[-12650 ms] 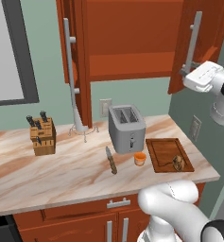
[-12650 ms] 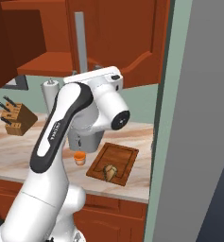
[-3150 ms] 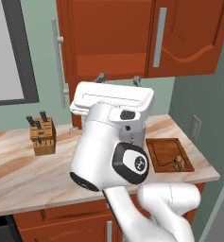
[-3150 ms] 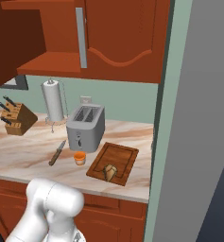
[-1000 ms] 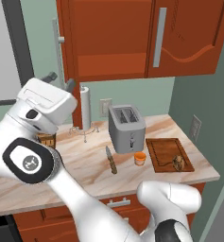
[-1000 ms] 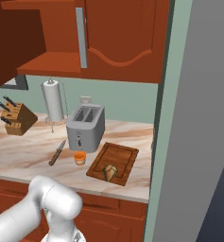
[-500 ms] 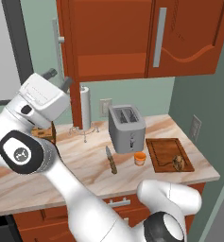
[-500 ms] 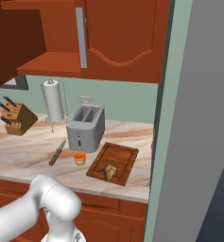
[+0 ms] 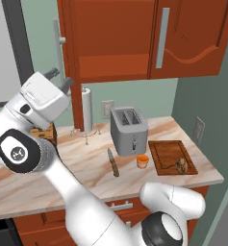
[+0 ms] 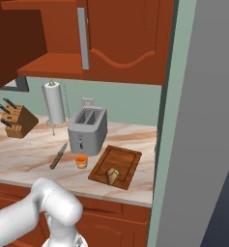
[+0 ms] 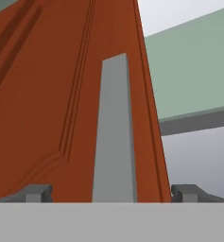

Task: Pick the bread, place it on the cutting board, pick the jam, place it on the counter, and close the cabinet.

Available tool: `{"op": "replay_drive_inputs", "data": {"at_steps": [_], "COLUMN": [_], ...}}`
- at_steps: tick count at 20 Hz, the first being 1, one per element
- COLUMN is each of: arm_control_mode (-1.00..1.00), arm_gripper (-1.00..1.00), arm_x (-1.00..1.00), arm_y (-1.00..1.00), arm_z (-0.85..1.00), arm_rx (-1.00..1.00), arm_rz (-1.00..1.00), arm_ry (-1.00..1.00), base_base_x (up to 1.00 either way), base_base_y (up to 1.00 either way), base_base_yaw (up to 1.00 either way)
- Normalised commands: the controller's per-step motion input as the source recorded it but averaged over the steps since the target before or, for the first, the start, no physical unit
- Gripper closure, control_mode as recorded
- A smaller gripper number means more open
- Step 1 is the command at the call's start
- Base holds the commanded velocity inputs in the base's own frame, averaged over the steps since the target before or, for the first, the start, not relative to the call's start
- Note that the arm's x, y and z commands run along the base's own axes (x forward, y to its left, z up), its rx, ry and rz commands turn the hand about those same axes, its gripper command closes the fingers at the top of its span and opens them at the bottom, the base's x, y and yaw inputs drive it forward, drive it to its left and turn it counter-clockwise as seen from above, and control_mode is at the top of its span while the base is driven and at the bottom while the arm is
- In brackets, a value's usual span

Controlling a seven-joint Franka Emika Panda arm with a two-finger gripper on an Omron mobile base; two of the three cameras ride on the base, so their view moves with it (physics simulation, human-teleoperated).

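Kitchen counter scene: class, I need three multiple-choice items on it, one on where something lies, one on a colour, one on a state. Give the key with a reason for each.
1. Where does the bread lie?
A. On the cutting board
B. Inside the toaster
C. Beside the knife block

2. What colour is the jam jar?
A. Green
B. Orange
C. Blue

3. How does the cabinet's left door stand?
A. Swung open, edge-on
B. Shut flush
C. Taken off

Key:
1 A, the bread sits on the dark board's near end.
2 B, the jar in front of the toaster is orange.
3 A, that door sticks out edge-on while the right door lies flat.
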Motion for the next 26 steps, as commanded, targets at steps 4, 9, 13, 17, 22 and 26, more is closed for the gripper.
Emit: {"op": "replay_drive_inputs", "data": {"at_steps": [4, 9, 13, 17, 22, 26], "arm_control_mode": [-1.00, -1.00, -1.00, -1.00, -1.00, -1.00], "arm_gripper": [-1.00, -1.00, -1.00, -1.00, -1.00, -1.00], "arm_x": [0.07, 0.18, 0.18, 0.14, 0.17, 0.20], "arm_y": [-0.20, -0.26, -0.42, -0.58, -0.53, -0.53], "arm_z": [0.00, 0.00, 0.00, 0.00, 0.00, 0.00], "arm_rx": [0.00, 0.00, 0.00, 0.00, 0.00, 0.00], "arm_rz": [0.00, 0.00, 0.00, 0.00, 0.00, 0.00], "arm_ry": [0.00, 0.00, 0.00, 0.00, 0.00, 0.00], "base_base_x": [0.00, 0.00, 0.00, 0.00, 0.00, 0.00], "base_base_y": [0.00, 0.00, 0.00, 0.00, 0.00, 0.00], "base_base_yaw": [0.00, 0.00, 0.00, 0.00, 0.00, 0.00]}}
